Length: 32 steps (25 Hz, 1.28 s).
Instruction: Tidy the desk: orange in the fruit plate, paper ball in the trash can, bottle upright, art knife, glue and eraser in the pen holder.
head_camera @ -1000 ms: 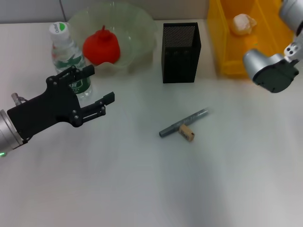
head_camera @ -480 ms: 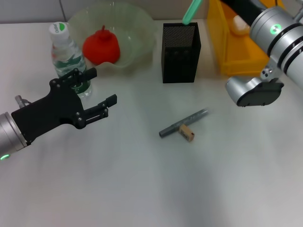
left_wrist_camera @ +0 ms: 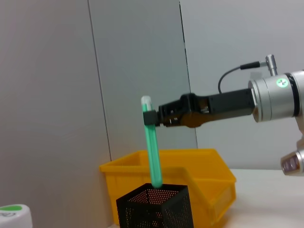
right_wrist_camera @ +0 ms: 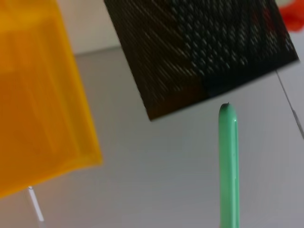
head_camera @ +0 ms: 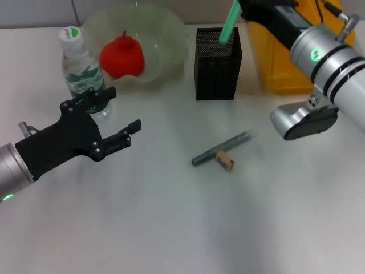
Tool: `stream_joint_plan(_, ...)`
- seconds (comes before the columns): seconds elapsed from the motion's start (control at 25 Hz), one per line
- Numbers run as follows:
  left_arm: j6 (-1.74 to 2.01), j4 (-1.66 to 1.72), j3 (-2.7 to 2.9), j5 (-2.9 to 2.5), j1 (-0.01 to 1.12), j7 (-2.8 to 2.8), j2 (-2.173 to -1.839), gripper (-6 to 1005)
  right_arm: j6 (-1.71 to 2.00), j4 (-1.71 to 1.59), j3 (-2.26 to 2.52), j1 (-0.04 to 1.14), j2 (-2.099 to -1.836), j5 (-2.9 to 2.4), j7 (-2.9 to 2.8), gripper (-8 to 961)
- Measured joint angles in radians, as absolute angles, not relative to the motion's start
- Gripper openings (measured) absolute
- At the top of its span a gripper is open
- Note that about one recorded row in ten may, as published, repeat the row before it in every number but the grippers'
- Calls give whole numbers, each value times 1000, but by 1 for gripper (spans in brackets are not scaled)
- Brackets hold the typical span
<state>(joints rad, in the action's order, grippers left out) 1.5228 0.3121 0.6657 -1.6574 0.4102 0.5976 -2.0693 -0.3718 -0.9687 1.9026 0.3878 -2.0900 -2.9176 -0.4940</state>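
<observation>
My right gripper is shut on a green stick and holds it tilted, with its lower tip at the mouth of the black mesh pen holder. The left wrist view shows that gripper clamping the green stick near its top, above the pen holder. A grey stick and the tan eraser lie touching on the table. The orange sits in the fruit plate. The bottle stands upright. My left gripper hovers open beside the bottle. The paper ball is hidden.
The yellow trash can stands right of the pen holder, with my right arm reaching across it. In the right wrist view the green stick points toward the pen holder, with the trash can alongside.
My right arm has swung in over the trash can, carrying the green stick to the pen holder's mouth and lowering it. The left gripper has stayed beside the bottle.
</observation>
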Motion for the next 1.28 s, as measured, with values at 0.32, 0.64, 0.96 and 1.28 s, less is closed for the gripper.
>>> stream_joint_plan(0.32,1523,272,666,-1651,398,507,-2070,796,-442,-883,1954,402,-2093,-2859,-491,162)
stream_joint_plan(0.64,1531,251,655,-1649,394,475,-2070,795,-496,-817,1989,446,-2093,-2774,-489,283)
stream_joint_plan(0.96,1534,249,655,-1649,393,491,-2069,795,-590,-837,2025,432,-2092,-2598,-586,562)
stream_joint_plan(1.28,1542,248,654,-1649,384,552,-2067,796,-682,-890,1978,419,-2086,-2503,-1119,621)
